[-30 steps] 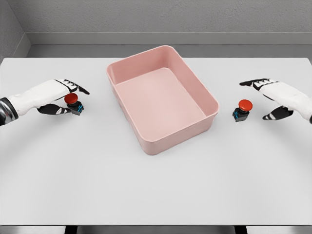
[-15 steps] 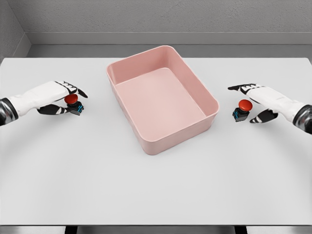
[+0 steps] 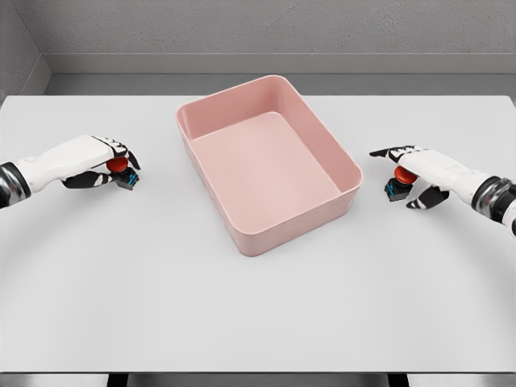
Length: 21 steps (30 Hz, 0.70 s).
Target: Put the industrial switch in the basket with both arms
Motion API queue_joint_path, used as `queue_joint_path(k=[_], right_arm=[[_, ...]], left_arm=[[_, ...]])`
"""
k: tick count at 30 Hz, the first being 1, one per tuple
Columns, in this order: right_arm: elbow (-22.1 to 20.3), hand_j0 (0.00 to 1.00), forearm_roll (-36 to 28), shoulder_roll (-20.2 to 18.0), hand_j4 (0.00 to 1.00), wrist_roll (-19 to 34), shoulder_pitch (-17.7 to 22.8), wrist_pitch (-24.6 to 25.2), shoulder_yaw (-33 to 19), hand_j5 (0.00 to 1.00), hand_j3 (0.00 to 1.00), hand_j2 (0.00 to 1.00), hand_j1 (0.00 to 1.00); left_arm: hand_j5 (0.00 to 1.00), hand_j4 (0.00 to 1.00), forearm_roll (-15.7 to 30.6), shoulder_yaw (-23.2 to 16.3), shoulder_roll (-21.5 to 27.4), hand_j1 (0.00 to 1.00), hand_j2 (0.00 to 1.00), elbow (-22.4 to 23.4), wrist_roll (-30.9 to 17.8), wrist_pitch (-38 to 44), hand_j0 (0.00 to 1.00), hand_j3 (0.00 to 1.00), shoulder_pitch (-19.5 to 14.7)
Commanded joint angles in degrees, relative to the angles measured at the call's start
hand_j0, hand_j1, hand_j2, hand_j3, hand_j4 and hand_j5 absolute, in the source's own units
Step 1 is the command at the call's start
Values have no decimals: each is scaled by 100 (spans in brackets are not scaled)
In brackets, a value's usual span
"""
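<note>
The pink basket (image 3: pixel 270 165) sat near the middle of the white table (image 3: pixel 258 306), turned at an angle, with nothing inside it. There were 2 switches, each a dark block with a red button on top. The left switch (image 3: pixel 122 172) stood well to the left of the basket, and the left hand (image 3: pixel 101 161) was cupped over it, fingers curled down around the red cap and the thumb beneath, so it looked clamped on the switch though the switch rested on the table. The right switch (image 3: pixel 398 184) stood just to the right of the basket's near right corner. The right hand (image 3: pixel 415 171) lay over it with fingers extended toward the basket and the thumb spread apart below; whether it had closed on the switch could not be told. The risk lay on that side: a loose hold on the rounded cap might let the small block tip or slide on lifting, and, being so near, it could catch the basket wall on the way over.
</note>
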Motion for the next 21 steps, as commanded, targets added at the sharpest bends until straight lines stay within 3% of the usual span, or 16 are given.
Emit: queue_joint_path(k=[1, 5, 9, 14, 21], right_arm=[[18, 94, 49, 0, 94, -6, 0, -7, 1, 94, 94, 94, 94], [-9, 65, 145, 0, 65, -6, 0, -157, 1, 65, 65, 65, 65], [-18, 49, 137, 0, 49, -6, -26, -254, 1, 49, 49, 49, 49], [-35, 42, 84, -9, 42, -6, -35, -324, 1, 42, 42, 42, 42], [-62, 42, 31, -53, 42, -6, -35, -377, -8, 42, 42, 42, 42]], left_arm=[[52, 52, 35, -1, 5, 52, 52, -1, 1, 8, 52, 52, 0], [52, 52, 44, -1, 5, 52, 52, -1, 1, 8, 52, 52, -9], [52, 52, 53, -1, 5, 52, 52, -36, 1, 8, 52, 52, -26], [52, 52, 79, -1, 31, 52, 52, -62, 1, 8, 52, 52, -105], [52, 52, 106, 8, 84, 52, 52, -177, 1, 8, 52, 52, -246]])
